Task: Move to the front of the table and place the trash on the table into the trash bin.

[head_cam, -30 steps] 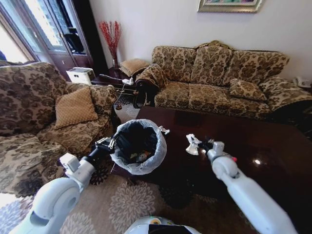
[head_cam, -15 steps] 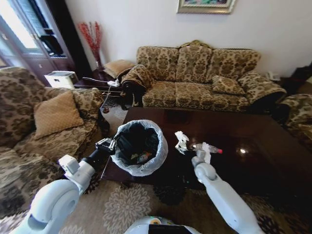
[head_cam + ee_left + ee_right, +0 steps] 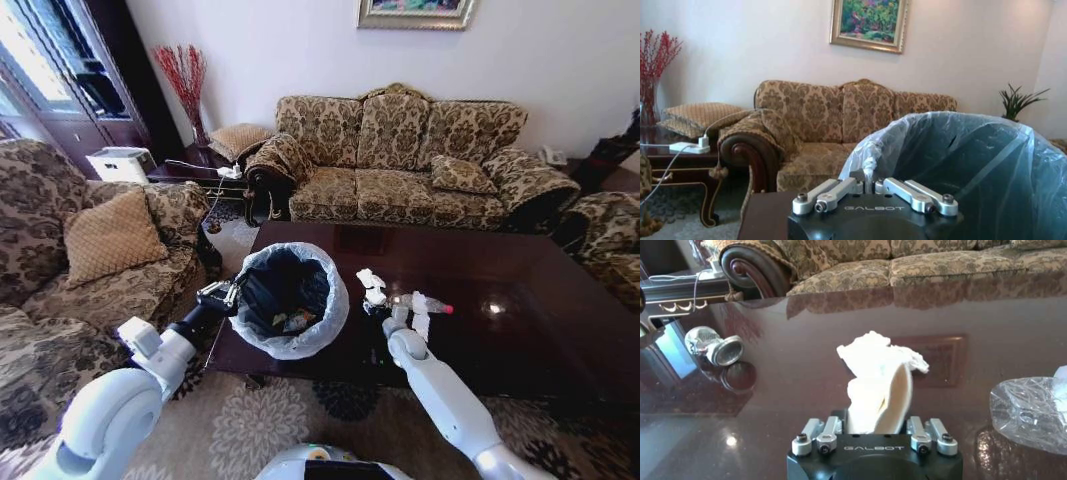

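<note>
The trash bin (image 3: 290, 298), dark inside with a translucent bag over its rim, hangs at the table's (image 3: 520, 330) front left corner. My left gripper (image 3: 222, 295) is shut on the bag's rim (image 3: 870, 165). A crumpled white paper wad (image 3: 371, 287) stands on the dark glossy top. My right gripper (image 3: 387, 311) is closing on its lower part (image 3: 875, 405), the wad rising between the jaws. Beside it lies a clear plastic bottle (image 3: 420, 302) with a red cap, also seen from the right wrist (image 3: 1033, 415). A crumpled silvery wrapper (image 3: 713, 345) lies farther off.
A patterned sofa (image 3: 400, 160) stands behind the table and an armchair with a cushion (image 3: 110, 235) to the left. A side table with cables (image 3: 200, 170) sits in the corner. Patterned carpet (image 3: 260, 430) lies under my arms.
The head camera has swung, shifting the whole picture. My right gripper has come in to the paper wad. The left gripper still holds the bin.
</note>
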You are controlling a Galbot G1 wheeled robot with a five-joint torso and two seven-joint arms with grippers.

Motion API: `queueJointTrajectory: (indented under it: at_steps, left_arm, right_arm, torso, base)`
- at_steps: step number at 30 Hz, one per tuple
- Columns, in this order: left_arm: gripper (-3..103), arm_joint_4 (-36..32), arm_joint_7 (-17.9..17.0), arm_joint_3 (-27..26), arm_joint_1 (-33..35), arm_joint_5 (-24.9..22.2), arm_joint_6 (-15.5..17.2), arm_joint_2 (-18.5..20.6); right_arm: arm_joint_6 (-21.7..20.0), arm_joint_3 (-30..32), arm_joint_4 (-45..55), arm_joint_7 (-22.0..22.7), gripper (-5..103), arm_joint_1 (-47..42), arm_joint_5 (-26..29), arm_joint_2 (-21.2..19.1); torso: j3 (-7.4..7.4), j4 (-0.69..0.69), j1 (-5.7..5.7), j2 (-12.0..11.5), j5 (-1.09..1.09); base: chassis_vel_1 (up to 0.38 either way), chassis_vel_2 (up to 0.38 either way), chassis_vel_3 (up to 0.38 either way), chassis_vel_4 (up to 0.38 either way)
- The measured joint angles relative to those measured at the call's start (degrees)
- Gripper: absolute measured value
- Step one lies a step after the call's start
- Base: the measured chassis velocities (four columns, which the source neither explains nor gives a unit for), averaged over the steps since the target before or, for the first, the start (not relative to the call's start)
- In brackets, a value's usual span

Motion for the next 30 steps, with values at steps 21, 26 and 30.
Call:
queueJointTrajectory:
  at_steps: [21,26,30]
  left_arm:
    - [3,0.0,0.66,0.94,-0.06,0.46,-0.35,-1.29]
    - [3,0.0,0.73,0.85,0.2,0.87,-0.35,-1.58]
    - [3,0.38,1.34,1.38,-0.12,1.6,-0.32,-2.2]
  right_arm:
    - [0.58,-0.92,16.85,3.52,0,-0.87,-3.48,-5.7]
    - [-0.93,-0.7,25.57,3.89,0,0.93,-0.13,-9.26]
    - [-4.28,-2.27,35.56,3.72,0,8.25,6.91,-15.11]
  torso:
    - [0.02,0.01,0.02,-0.02,0.04]
    - [0.02,0.01,0.02,-0.02,0.04]
    - [0.01,0.01,0.01,-0.02,0.01]
  base:
    - [0.0,0.0,0.0,0.0]
    - [0.0,0.0,0.0,0.0]
    - [0.0,0.0,0.0,0.0]
